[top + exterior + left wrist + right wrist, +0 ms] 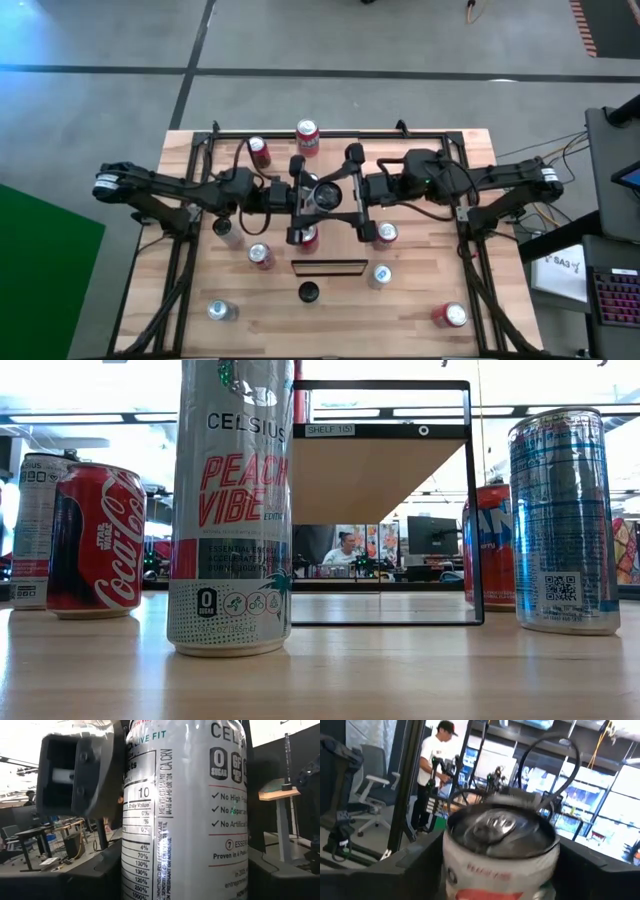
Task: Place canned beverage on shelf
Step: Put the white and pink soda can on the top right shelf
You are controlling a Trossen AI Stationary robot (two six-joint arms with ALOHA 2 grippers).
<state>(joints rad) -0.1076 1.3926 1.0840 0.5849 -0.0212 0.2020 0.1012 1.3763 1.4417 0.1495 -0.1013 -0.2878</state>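
A tall white Celsius can (325, 197) hangs upright in the air over the table's middle, between both arms. My left gripper (302, 200) reaches it from the table's left and is shut on it; the can (180, 820) fills the left wrist view. My right gripper (352, 196) comes from the right, and its fingers flank the can's top (500, 832). The shelf (330, 267) stands nearer the front edge; in the low view its light wooden board (380, 475) sits raised in a thin dark frame. My left gripper pinches the can's side wall (150, 870) between its two fingers (100, 875), coming in about level from the table's left. The can stands upright, lifted clear of the table. My right gripper has the can's upper wall (470, 870), just below the rim, between its two fingers (415, 865), level from the table's right; both fingers stand open around the wall, not yet closed on it.
Several other cans stand on the planked tabletop (500, 160): red ones at the back (307, 135), a white Celsius can (230, 510), a Coca-Cola can (95, 540) and a blue-silver can (562, 520) near the front. A person stands in the room beyond (437, 755).
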